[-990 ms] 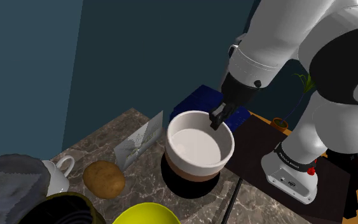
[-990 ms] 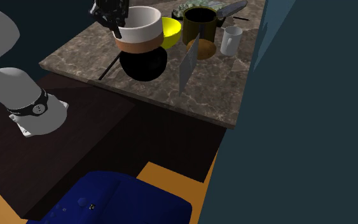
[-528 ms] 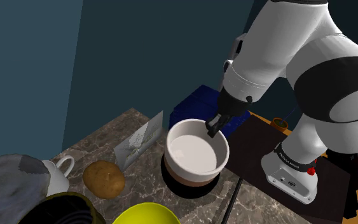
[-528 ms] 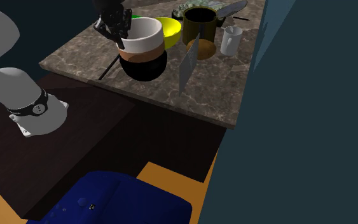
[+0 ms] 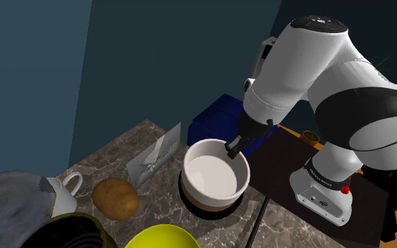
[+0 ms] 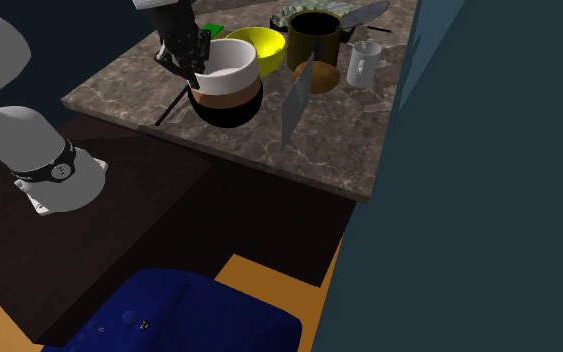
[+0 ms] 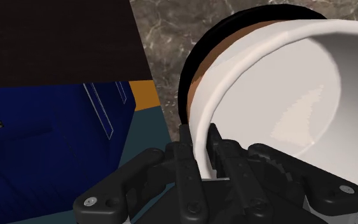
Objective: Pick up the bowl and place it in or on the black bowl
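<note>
On the marble counter (image 6: 339, 150), the white bowl with a brown lower band (image 5: 216, 176) is seen sitting low in the mouth of the black bowl (image 6: 227, 112). Whether its weight is fully borne there cannot be told. Its rim is pinched by the black gripper (image 7: 199, 141), whose fingers are closed to a narrow gap, one inside the wall and one outside.

The white bowl is judged to be stiff, smooth and rather slippery, of moderate weight, and liable to chip if knocked against the black bowl. A rim pinch is the hold that its wide mouth allows. As the hold is taken at one edge, the bowl is expected to swing about the fingers, so a slow, level release is called for.

The pinch itself, with the white wall between the two fingers and the black rim ringing the brown band, is shown by the wrist view. The depth of nesting is better shown by the second exterior view, where the yellow bowl (image 6: 267, 45) is seen just behind. The potato (image 5: 115, 199) and the white mug (image 5: 63, 194) are shown plainly by the shoulder view, well apart from the stack.
</note>
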Available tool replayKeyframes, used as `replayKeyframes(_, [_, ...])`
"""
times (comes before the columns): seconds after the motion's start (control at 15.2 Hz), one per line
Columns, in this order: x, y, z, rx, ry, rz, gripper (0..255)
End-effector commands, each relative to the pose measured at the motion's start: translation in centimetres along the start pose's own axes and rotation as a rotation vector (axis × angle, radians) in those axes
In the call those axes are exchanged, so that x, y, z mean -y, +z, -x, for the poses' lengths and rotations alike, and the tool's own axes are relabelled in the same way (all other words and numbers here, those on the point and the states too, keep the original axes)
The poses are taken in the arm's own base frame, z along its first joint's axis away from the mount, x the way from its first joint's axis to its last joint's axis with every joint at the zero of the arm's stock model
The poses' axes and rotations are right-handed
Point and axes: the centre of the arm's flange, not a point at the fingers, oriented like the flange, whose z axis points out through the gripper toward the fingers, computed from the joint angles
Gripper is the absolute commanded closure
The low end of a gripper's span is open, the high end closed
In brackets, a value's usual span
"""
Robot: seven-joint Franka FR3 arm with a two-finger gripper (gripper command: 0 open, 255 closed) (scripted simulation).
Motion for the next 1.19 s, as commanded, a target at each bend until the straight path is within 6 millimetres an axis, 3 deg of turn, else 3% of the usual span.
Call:
replayKeyframes(0.0, [0.0, 0.1, 0.1, 0.002, -0.002, 0.001, 255])
replayKeyframes(0.26, [0.0, 0.1, 0.1, 0.002, -0.002, 0.001, 255])
replayKeyframes(0.33, [0.0, 0.1, 0.1, 0.002, -0.002, 0.001, 0])
replayKeyframes(0.66, [0.0, 0.1, 0.1, 0.002, -0.002, 0.001, 0])
replayKeyframes(0.92, [0.0, -4.9, 0.1, 0.002, -0.002, 0.001, 0])
replayKeyframes(1.12, [0.0, -4.9, 0.1, 0.002, -0.002, 0.001, 0])
